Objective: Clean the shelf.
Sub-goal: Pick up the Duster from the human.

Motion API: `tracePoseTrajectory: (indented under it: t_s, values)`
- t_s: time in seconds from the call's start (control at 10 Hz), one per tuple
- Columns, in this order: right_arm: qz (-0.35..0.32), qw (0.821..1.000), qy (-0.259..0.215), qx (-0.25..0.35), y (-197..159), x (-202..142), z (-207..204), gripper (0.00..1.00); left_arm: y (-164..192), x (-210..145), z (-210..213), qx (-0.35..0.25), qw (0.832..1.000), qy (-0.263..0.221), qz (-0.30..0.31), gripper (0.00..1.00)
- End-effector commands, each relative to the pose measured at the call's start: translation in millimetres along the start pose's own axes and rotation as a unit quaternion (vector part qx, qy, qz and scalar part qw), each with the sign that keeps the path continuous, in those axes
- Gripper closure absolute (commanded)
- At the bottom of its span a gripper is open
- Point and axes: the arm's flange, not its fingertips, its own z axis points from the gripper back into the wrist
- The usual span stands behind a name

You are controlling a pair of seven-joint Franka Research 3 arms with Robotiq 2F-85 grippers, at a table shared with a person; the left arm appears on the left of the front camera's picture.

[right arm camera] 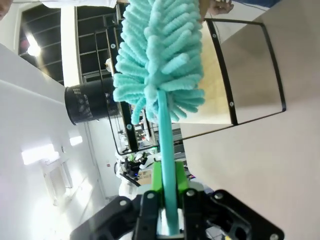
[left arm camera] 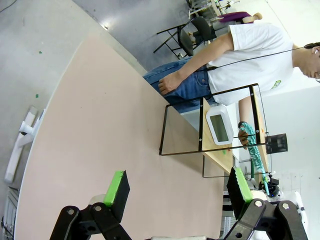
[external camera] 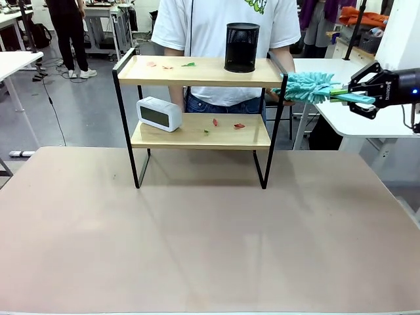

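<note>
Starting from the robot's side, the tan table (external camera: 197,249) stretches out toward the shelf. The left gripper (left arm camera: 177,181) hangs over the near part of it in its own wrist view, with the green pads (left arm camera: 118,186) spread wide apart and nothing between them.

Over on the right, the right gripper (external camera: 354,96) is up at about top-board height, off the shelf's right end. Its jaws are pinched tight on the handle of a teal fluffy duster (external camera: 308,86). The duster's head sits right at the right-hand corner of the top board, but I honestly can't tell if it's actually touching the wood or the frame.

The shelf (external camera: 210,71) stands on the far half of the table, roughly in the middle, with all four black legs down. On the lower board there's a white digital clock (external camera: 158,113) at the left end, plus a few red and green scraps (external camera: 239,125) toward the right. On the top board there's a black mesh cup (external camera: 241,47) right of centre, and more scraps (external camera: 189,64) to the left of it.

Right behind the shelf stands a person in a white t-shirt (external camera: 216,26) and jeans.
</note>
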Motion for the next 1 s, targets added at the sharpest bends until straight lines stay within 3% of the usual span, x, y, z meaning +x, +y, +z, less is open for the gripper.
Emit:
tracePoseTrajectory:
  t_s: [0.0, 0.2, 0.4, 0.5, 0.6, 0.7, 0.8, 0.9]
  values:
    - [0.081, 0.996, -0.002, -0.034, 14.2, -42.9, 29.1, 1.00, 0.2, 1.2, -0.4, -0.010, 1.000, -0.004, -0.010, 0.00]
    - [0.168, 0.982, -0.006, -0.081, 24.7, -119.7, 93.3, 1.00, 0.2, 1.2, -0.4, -0.010, 1.000, -0.004, -0.010, 0.00]
    - [0.205, 0.973, -0.031, -0.102, 12.4, -175.4, 157.5, 1.00, 0.2, 1.2, -0.4, -0.010, 1.000, -0.004, -0.010, 0.00]
    - [0.211, 0.972, -0.011, -0.098, -1.2, -198.1, 185.4, 1.00, 0.2, 1.2, -0.4, -0.010, 1.000, -0.004, -0.010, 0.00]
    - [0.213, 0.972, 0.036, -0.096, -22.0, -216.4, 214.6, 1.00, 0.2, 1.2, -0.4, -0.010, 1.000, -0.004, -0.010, 0.00]
    - [0.206, 0.973, 0.037, -0.100, -42.6, -223.2, 238.9, 1.00, 0.2, 1.2, -0.4, -0.010, 1.000, -0.004, -0.010, 0.00]
    - [0.212, 0.972, 0.067, -0.081, -61.2, -228.2, 255.3, 1.00, 0.2, 1.2, -0.4, -0.010, 1.000, -0.004, -0.010, 0.00]
    - [0.197, 0.974, 0.056, -0.098, -77.1, -229.2, 261.4, 1.00, 0.2, 1.2, -0.4, -0.010, 1.000, -0.004, -0.010, 0.00]
